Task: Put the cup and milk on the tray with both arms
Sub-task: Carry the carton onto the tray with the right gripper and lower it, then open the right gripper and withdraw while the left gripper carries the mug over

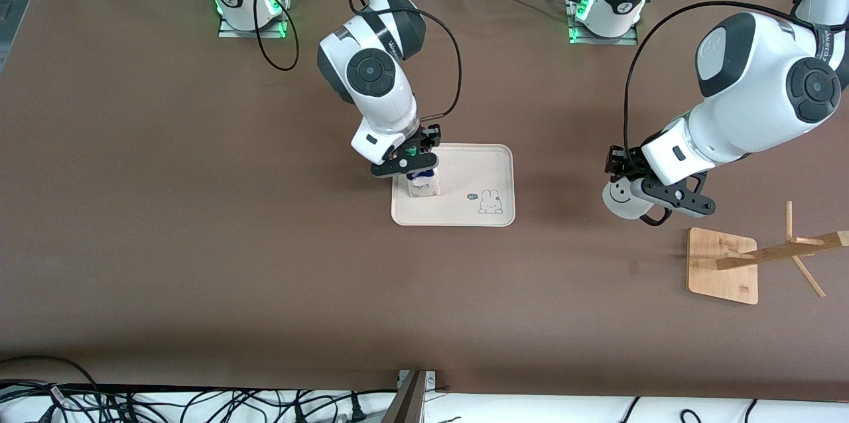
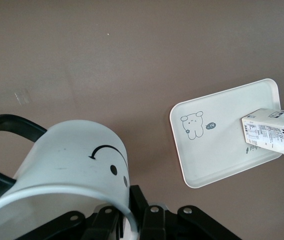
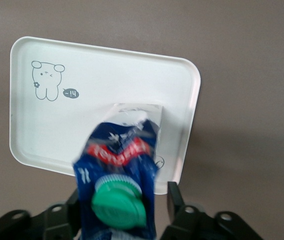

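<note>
I have the milk [image 1: 423, 183] standing upright on the tray [image 1: 464, 171], at the end toward the right arm. The right end effector [image 1: 406, 162] sits around the carton's top. In the right wrist view its fingers [image 3: 174, 200] stand a little apart from the carton's sides, so I read them as opened and no longer gripping. My worry is the retreat: the carton is tall and narrow, and it stands close to the tray's rim. If I lift away at a slant, a finger could catch the green cap [image 3: 119, 207] or the gable and tip it over or off the tray. The left end effector [image 1: 653, 201] hangs over bare surface [image 1: 199, 244] between the tray and the wooden rack [image 1: 723, 265], clamped tight on the rim of the cup [image 1: 622, 201], which is tilted with its smiley face showing. The pinch is only on the wall, so the cup could swing or slip in transit. I judge it should go on the free end with the bunny drawing [image 1: 490, 201]; set too near the carton, it could knock it down.
</note>
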